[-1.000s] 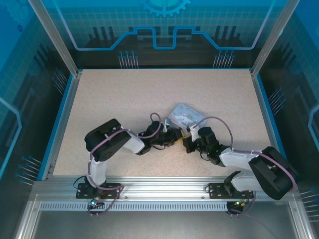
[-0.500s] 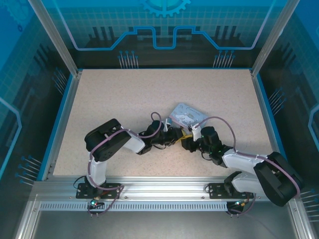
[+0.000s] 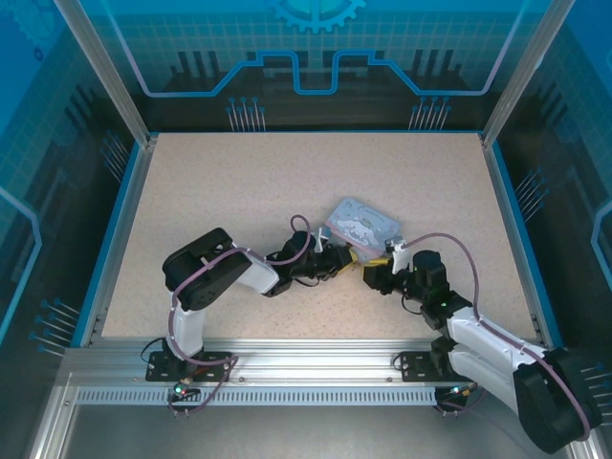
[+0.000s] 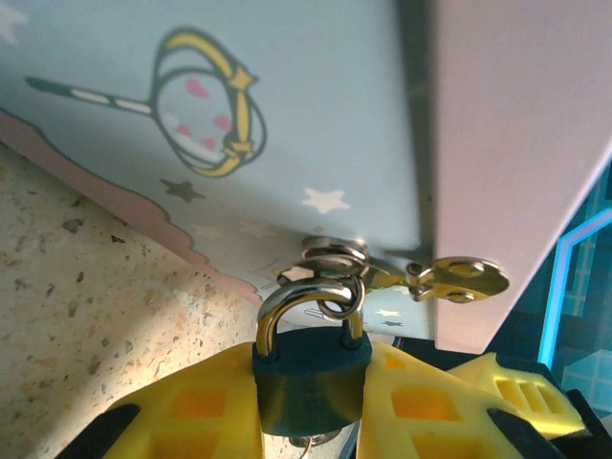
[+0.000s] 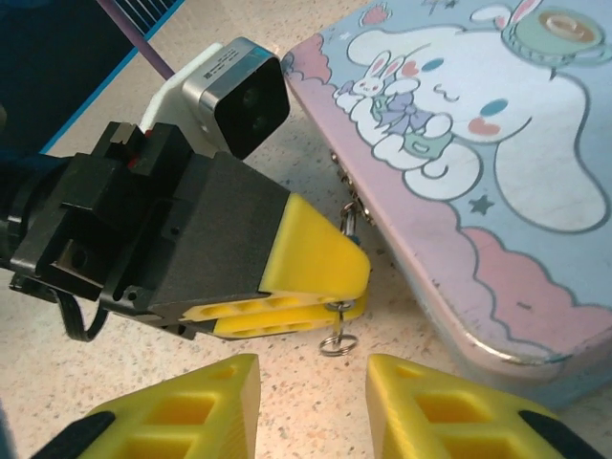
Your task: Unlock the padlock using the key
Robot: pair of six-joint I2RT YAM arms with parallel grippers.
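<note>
The padlock [image 4: 311,382], dark bluish with a silver shackle, is clamped between the yellow fingers of my left gripper [image 4: 311,363]. Its shackle passes through a ring on the hasp of the pale blue tin [image 4: 239,115]. The key [image 5: 335,308] sticks out of the padlock's underside, and its small ring [image 5: 337,342] hangs in the air. In the right wrist view the left gripper [image 5: 316,277] hides most of the padlock. My right gripper [image 5: 311,402] is open just short of the key ring, with nothing between its fingers. In the top view the left gripper [image 3: 342,258] and right gripper [image 3: 371,274] face each other beside the tin [image 3: 359,225].
The tin [image 5: 459,163], printed with cartoon rabbits, lies flat just behind both grippers. A gold clasp [image 4: 459,277] juts from its edge. Speckled tabletop [image 3: 239,191] spreads to the left and back, bounded by blue walls [image 3: 115,229].
My right gripper has opened, let go of the key and drawn back to the right, away from the left gripper. The left gripper still holds the padlock in place.
</note>
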